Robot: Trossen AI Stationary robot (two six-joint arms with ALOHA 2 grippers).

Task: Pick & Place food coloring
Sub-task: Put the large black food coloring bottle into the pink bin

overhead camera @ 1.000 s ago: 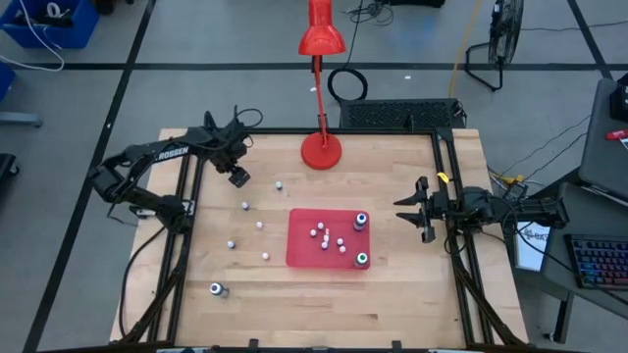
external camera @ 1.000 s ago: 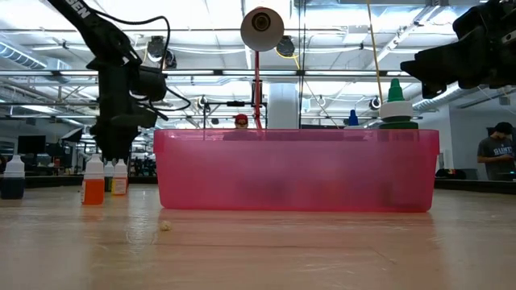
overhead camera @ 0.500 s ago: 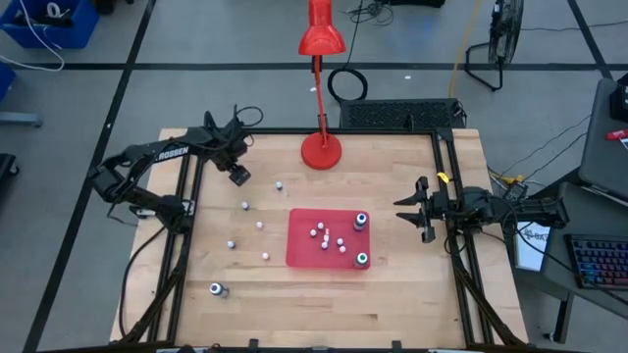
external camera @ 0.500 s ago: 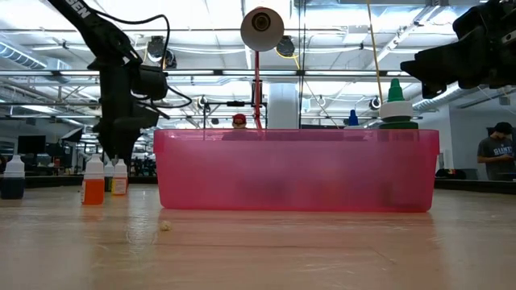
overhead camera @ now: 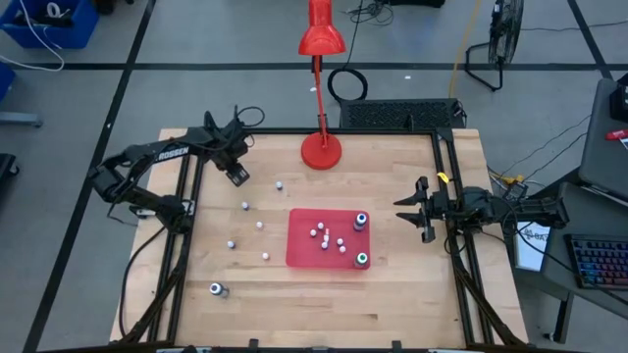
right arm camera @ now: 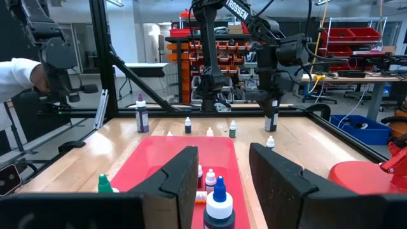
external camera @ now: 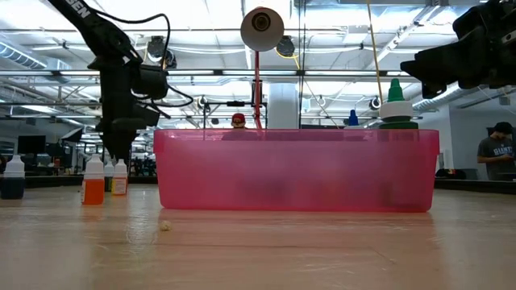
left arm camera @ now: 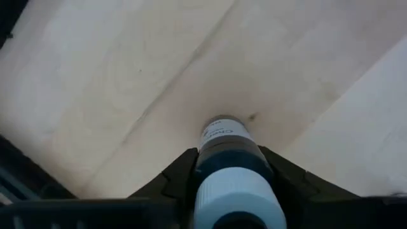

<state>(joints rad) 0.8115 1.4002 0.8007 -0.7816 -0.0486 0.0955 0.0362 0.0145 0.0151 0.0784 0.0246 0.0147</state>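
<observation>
My left gripper hangs over the table's far left part, shut on a larger dark food coloring bottle with a white cap. Small bottles stand loose on the wood between it and the red tray. The tray holds several tiny white bottles and two larger ones, one with a blue top and one with a green top. Another larger bottle stands near the front left. My right gripper waits open and level at the table's right edge, holding nothing. My left gripper pinches the bottle's dark body between its two fingers, just below the white cap. The fingers come from above, pointing almost straight down. The bottle stands upright, its base on the wooden table.
A red desk lamp stands at the far middle of the table. Black frame rails run along the table's left and right sides. Bare wood lies in front of the tray. People and shelving show in the room beyond.
My left gripper has shut on the dark bottle: in the low view its fingertips stand closer together than a second ago. The arm has stayed where it was, and the bottle still stands on the table.
</observation>
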